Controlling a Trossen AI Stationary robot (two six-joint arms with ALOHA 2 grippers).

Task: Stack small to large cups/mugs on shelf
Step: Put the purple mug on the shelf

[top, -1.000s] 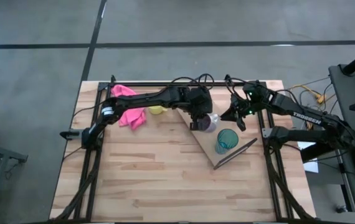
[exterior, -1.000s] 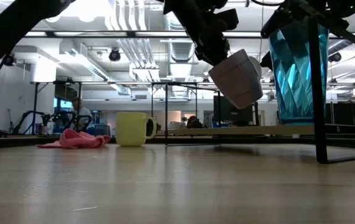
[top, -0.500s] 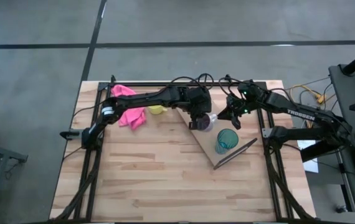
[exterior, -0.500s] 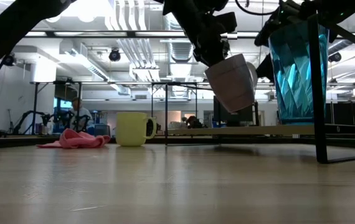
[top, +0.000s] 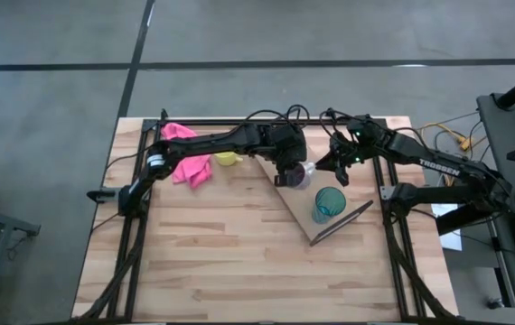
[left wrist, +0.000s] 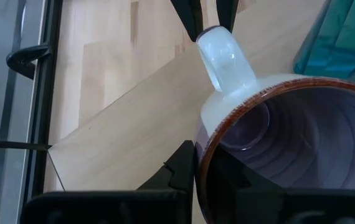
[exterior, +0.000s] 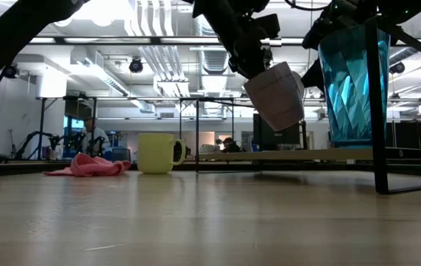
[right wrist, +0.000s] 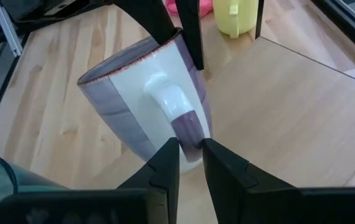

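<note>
The purple mug (top: pixel 302 175) with a pale handle hangs tilted in the air over the shelf board (top: pixel 295 211), between both grippers. My left gripper (top: pixel 285 179) reaches it from the table's left and is shut on its rim. My right gripper (right wrist: pixel 188 148) comes from the right and is shut on the handle. The translucent teal cup (top: pixel 328 204) stands upright on its base on the shelf board (exterior: pixel 269 155), close beside the mug (exterior: pixel 275 96). The yellow mug (top: pixel 229 159) stands on the table beyond the shelf's far corner, next to the pink cloth (top: pixel 190 159). My left gripper holds the purple mug by its rim (left wrist: pixel 200 163); one finger (left wrist: pixel 181 169) lies outside the wall, the other is hidden by the mug. The fingers slant down from above. The mug is lifted clear of the shelf and tilted, base lowest. My right gripper pinches the mug's handle at its purple lower end (right wrist: pixel 187 132) between its two fingers (right wrist: pixel 167 160). It slants down from the table's right, fingers across the handle. Only the fingertips reach the handle.
The shelf's black wire frame (top: pixel 341 223) runs along its near-right side, and a frame leg (exterior: pixel 377 111) stands in front of the teal cup (exterior: pixel 347 81). Bare slatted tabletop (top: pixel 221 253) lies on the near side. People show in the room behind.
My right gripper has moved toward the table's left, up to the mug's handle. The mug, held by my left gripper, has shifted slightly left and down and now hangs almost still.
</note>
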